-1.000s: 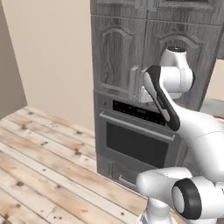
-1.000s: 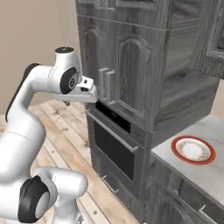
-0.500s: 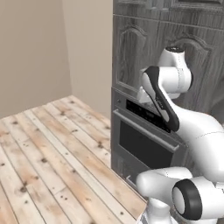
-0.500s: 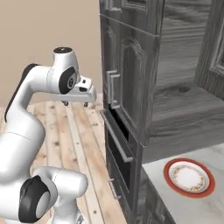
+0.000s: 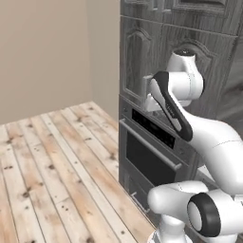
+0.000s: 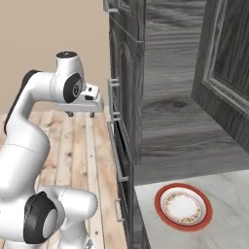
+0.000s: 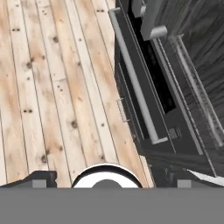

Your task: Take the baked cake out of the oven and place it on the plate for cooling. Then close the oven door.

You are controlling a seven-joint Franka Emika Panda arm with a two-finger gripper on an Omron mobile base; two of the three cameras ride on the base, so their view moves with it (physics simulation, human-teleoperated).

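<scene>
The oven [image 5: 151,142] sits built into a grey wood-grain cabinet wall. Its door [image 5: 144,161] is shut, and the long silver bar handle [image 5: 149,144] runs across the top of the door. In the hand view the handle [image 7: 135,83] runs down the frame beside the black control strip [image 7: 155,72] and a knob [image 7: 175,132]. The baked cake is hidden. My gripper [image 6: 81,115] hangs open and empty in front of the cabinet face, a little above the oven handle [image 6: 116,158]. The red-rimmed plate [image 6: 183,206] lies on the marble counter to the right.
Tall grey cabinet doors [image 5: 142,61] rise above the oven, with a drawer [image 5: 137,199] below it. The light plank floor [image 5: 52,166] stretches left to a beige wall [image 5: 47,52]. The marble counter [image 6: 228,194] meets a dark cabinet side panel [image 6: 170,112].
Both base views have swung with the base, so the oven now appears more from the side and closer. The arm keeps its pose and the gripper stays open.
</scene>
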